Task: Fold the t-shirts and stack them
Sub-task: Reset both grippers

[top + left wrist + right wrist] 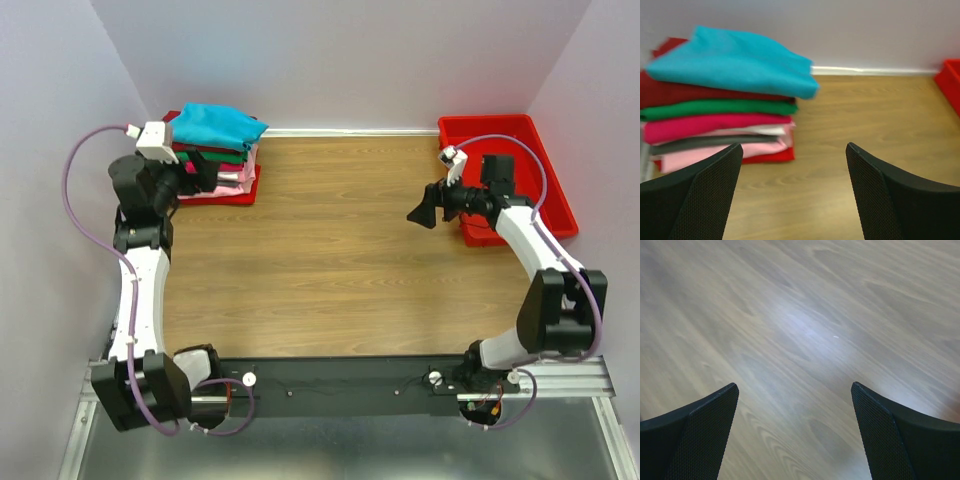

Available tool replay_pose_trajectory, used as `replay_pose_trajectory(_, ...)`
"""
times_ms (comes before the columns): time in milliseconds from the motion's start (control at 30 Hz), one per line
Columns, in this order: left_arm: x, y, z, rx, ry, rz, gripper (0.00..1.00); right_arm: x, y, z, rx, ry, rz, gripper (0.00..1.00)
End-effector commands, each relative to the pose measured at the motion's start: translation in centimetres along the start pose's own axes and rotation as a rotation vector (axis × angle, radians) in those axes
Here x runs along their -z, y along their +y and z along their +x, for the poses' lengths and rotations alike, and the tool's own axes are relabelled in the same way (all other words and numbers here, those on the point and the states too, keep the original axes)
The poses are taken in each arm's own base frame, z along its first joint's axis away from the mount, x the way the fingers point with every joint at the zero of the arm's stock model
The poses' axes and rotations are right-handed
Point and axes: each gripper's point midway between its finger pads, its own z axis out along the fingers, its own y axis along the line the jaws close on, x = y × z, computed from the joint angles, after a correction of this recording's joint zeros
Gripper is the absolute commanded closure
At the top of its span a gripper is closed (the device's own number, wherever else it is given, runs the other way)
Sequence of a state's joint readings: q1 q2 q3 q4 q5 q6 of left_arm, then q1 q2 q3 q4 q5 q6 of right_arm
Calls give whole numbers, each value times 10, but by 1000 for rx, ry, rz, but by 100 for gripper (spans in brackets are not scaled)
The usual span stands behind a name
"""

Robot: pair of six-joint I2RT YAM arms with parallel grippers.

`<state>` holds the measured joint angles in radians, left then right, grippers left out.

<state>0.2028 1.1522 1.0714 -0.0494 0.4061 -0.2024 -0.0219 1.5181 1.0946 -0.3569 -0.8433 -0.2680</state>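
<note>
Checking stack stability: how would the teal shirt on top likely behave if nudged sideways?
Probably floppy: the teal shirt overhangs the folded shirts beneath, its corner unsupported. It likely slides or unfolds rather than tipping, since it lies loose on top.

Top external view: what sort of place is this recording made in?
Probably a robot test booth in a lab, not a home: plain walls close in a wood-grain table, two arms are bolted to a rail, and folded t-shirts and a red bin sit as props.
</note>
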Motion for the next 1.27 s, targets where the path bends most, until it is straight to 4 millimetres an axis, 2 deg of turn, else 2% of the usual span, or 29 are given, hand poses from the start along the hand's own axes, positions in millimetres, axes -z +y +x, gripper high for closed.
replay_pose_trajectory(0,32,-49,14,39,17,218,9,28,-30,-8,142,6,252,0)
replay_pose_trajectory(33,37,-48,19,40,15,198,9,41,-31,-18,175,-19,314,0)
replay_pose_trajectory(67,41,-43,26,24,24,171,9,52,-44,-23,170,-29,427,0)
replay_pose_trajectory(100,48,-33,30,15,14,94,9,62,-48,-27,169,-43,485,0)
replay_pose_trajectory(133,53,-25,37,8,31,44,9,81,-52,-40,173,-91,594,0)
replay_pose_trajectory(167,57,-20,38,4,26,3,9,93,-53,-48,170,-125,650,0)
replay_pose_trajectory(200,67,-11,36,-3,2,-66,9,104,-54,-55,160,-164,708,0)
replay_pose_trajectory(233,72,-9,35,-7,-10,-94,8,114,-56,-55,132,-194,760,0)
replay_pose_trajectory(267,78,-8,31,-10,-32,-115,7,125,-54,-65,71,-272,812,0)
replay_pose_trajectory(300,89,-7,22,-14,-74,-144,5,146,-54,-69,33,-326,901,0)
replay_pose_trajectory(400,102,-14,14,-19,-109,-146,4,168,-48,-71,-79,-428,978,0)
replay_pose_trajectory(500,104,-22,17,-13,-102,-118,4,174,-48,-63,-108,-438,1013,0)
replay_pose_trajectory(700,109,-33,14,-21,-114,-81,4,189,-41,-69,-121,-465,1046,0)
replay_pose_trajectory(1067,109,-34,14,-26,-119,-79,4,183,-36,-70,-93,-433,992,0)
replay_pose_trajectory(1233,108,-33,15,-25,-117,-82,4,172,-33,-67,-103,-425,937,0)
